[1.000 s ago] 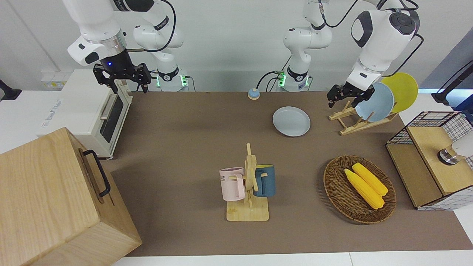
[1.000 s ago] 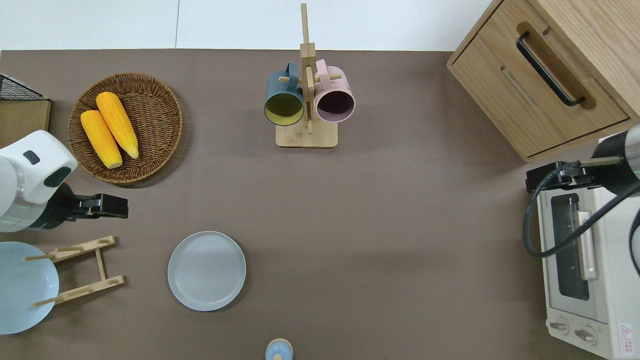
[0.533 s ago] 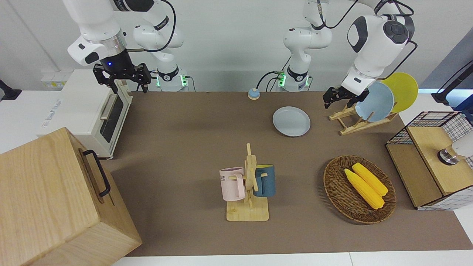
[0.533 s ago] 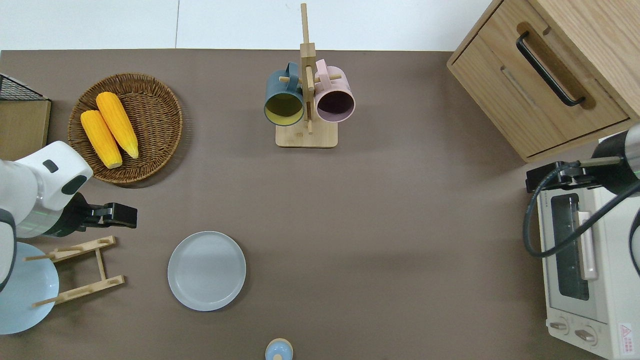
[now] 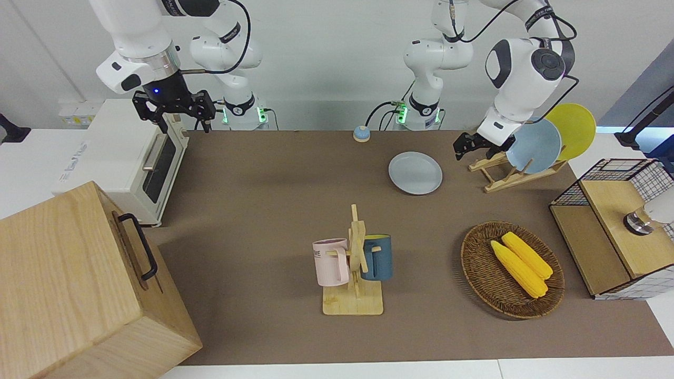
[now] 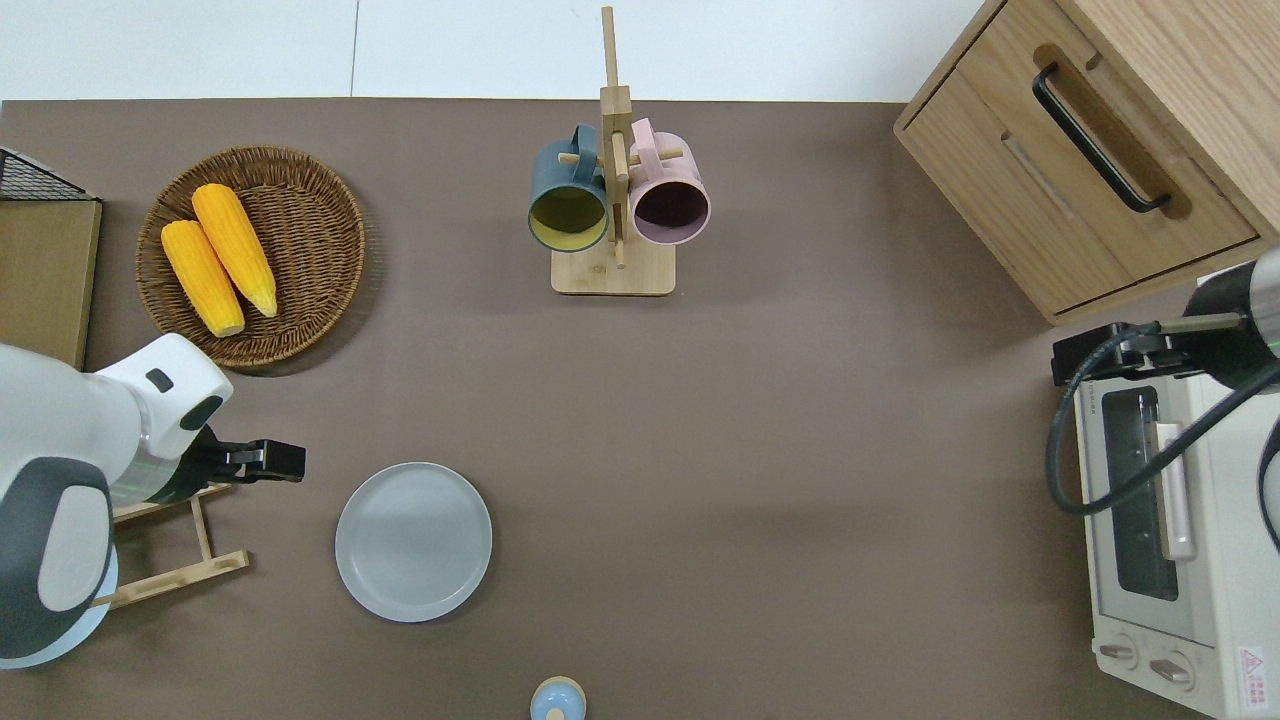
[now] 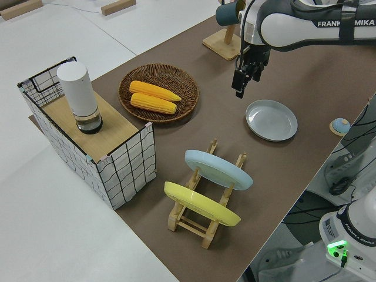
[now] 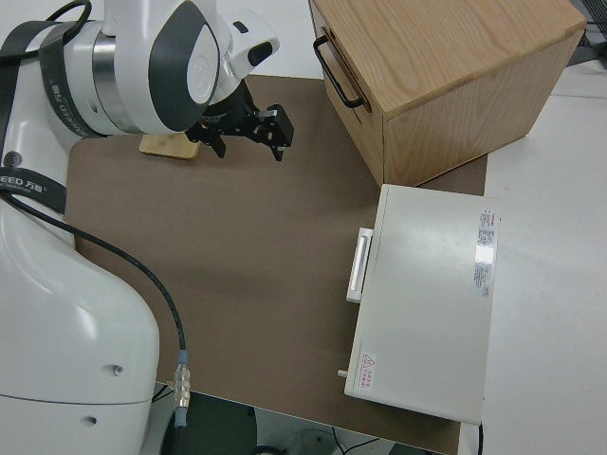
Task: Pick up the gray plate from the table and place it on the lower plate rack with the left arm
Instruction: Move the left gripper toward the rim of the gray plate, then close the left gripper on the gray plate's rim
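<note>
Gray plate: the gray plate [image 6: 413, 541] lies flat on the table [image 6: 760, 450], toward the robots' edge and in the half at the left arm's end; nothing rests on it and nothing touches it.
Left gripper: the left gripper [image 6: 268, 461] hangs in the air over bare table between the plate rack [image 6: 180, 575] and the plate, just off the rack's low tips.
Fingers: they hold nothing; they stand wide apart.
Key relation: in the overhead view the plate lies from the gripper toward the middle of the table and a little toward the robots' edge; the two are near but apart. A round plate has no long axis, so any stretch of rim would serve, and the stretch facing the rack is closest.
Nearer arm: the left arm [image 5: 518, 68] by far; the right gripper [image 5: 174, 108] is parked at the opposite end.
Rack: it stands at the left arm's end near the robots' edge. A light-blue plate [image 7: 218, 169] and a yellow plate [image 7: 201, 203] lean in its upper slots; the lower slots look free.
Stage, as I judge it: reaching toward the plate, pick not yet made.
Risk, as I judge it: the shallow rim sits low on the table, so the fingers probably need to come down over the edge at a tilt.
</note>
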`<state>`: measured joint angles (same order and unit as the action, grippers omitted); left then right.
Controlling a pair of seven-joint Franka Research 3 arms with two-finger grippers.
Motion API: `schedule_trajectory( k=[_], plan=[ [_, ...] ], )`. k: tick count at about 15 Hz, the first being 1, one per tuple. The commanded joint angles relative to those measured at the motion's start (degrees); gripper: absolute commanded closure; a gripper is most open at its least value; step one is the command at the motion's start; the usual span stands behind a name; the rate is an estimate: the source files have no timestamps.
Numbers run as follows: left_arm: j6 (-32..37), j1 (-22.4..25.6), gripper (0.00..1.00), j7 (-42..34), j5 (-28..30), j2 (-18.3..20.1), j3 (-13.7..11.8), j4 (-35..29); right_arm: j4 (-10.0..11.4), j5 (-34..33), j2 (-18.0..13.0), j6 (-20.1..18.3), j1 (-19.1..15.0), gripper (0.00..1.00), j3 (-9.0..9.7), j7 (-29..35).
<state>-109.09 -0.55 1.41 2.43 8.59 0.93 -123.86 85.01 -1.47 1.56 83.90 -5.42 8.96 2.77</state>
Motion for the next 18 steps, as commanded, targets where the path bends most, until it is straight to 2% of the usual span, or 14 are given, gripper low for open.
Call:
schedule_trajectory(
  k=[1, 5, 8, 12, 18],
  plan=[
    [-8.31, -0.76, 0.00, 1.23, -1.37, 5.11, -0.13, -10.51, -0.37, 0.15, 0.02, -0.05, 0.41, 0.017, -0.34, 0.22],
    [-15.61, -0.85, 0.00, 1.40, -1.29, 5.82, 0.74, -17.89, -0.37, 0.15, 0.02, -0.05, 0.41, 0.017, -0.34, 0.22],
    [-24.91, -0.85, 0.00, 3.06, -1.29, 5.47, 2.58, -24.31, -0.37, 0.15, 0.02, -0.05, 0.41, 0.017, -0.34, 0.22],
    [-27.21, -0.85, 0.00, 4.21, -1.29, 3.90, 4.34, -25.20, -0.37, 0.15, 0.02, -0.05, 0.41, 0.017, -0.34, 0.22],
    [-32.14, -0.85, 0.00, 4.30, -1.29, 0.20, 5.23, -25.73, -0.37, 0.15, 0.02, -0.05, 0.41, 0.017, -0.34, 0.22]
  ],
)
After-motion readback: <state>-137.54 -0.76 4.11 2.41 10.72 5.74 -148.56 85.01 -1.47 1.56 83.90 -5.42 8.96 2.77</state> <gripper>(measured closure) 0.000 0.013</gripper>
